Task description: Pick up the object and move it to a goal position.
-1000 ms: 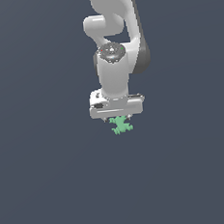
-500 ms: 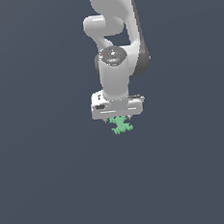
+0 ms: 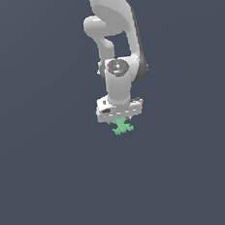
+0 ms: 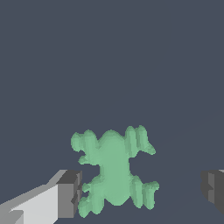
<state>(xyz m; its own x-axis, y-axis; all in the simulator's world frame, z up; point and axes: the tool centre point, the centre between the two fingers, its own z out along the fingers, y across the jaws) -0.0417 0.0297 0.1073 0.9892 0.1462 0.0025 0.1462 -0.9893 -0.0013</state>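
The object (image 4: 115,172), a mint-green lumpy piece with stubby lobes, lies flat on the dark surface.

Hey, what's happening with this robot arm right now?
A white Panda arm hangs over a small mint-green lumpy object on a plain dark surface. The wrist view shows the end effector open, one finger beside the object and the other well clear. It isn't gripped yet, so the pickup is still ahead.

Object under the tool, mid-scene

The object (image 3: 122,127) sits directly beneath the tool (image 3: 120,119), between its two fingers (image 4: 69,194): one finger is just beside it, the other well apart.
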